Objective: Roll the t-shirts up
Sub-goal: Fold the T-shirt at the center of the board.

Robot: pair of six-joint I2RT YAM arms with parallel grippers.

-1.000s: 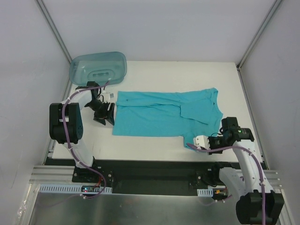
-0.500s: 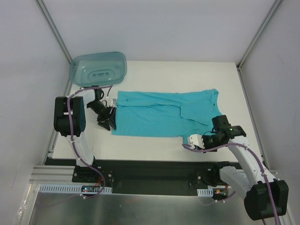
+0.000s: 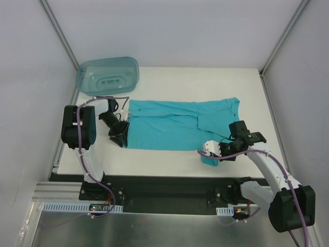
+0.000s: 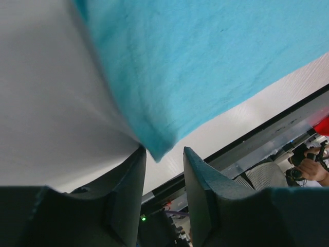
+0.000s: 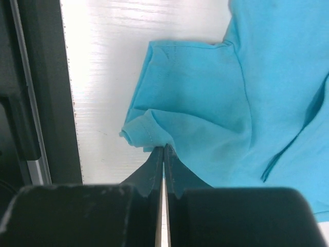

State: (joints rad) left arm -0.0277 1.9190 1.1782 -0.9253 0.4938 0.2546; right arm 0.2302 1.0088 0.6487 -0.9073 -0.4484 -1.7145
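**Table** (image 3: pixel 154 158): white; it bears everything listed below.

**T-shirt** (image 3: pixel 164 126): turquoise and thin. It lies flat across the middle of the table, hem end to the left and collar end to the right.

**Bin** (image 3: pixel 108 74): translucent blue-green, at the far left corner. It sits apart from the t-shirt and has no part in this step.

**Left gripper** (image 4: pixel 164 154): its jaws stand apart, straddling the near hem corner (image 4: pixel 157 149). The tip of the corner points into the gap, and nothing is pinched yet.

**Right gripper** (image 5: pixel 163 149): its jaws are together, clamped on a small pucker of the near sleeve (image 5: pixel 190 103) at the t-shirt's near right edge.

**Handling note (judgement):**
- The step appears to be securing both near corners before the cloth is folded or rolled.
- The left gripper should push further over the hem corner before closing, since the tip alone would likely slip out.
- The right gripper's hold is on little cloth, so it calls for a gentle pull.
- Once both grip, the arms should lift and travel together with the near edge taut, or the soft fabric may bunch.

**Count:**
- Table: one.
- T-shirt: one.
- Bin: one.
- Grippers: two.
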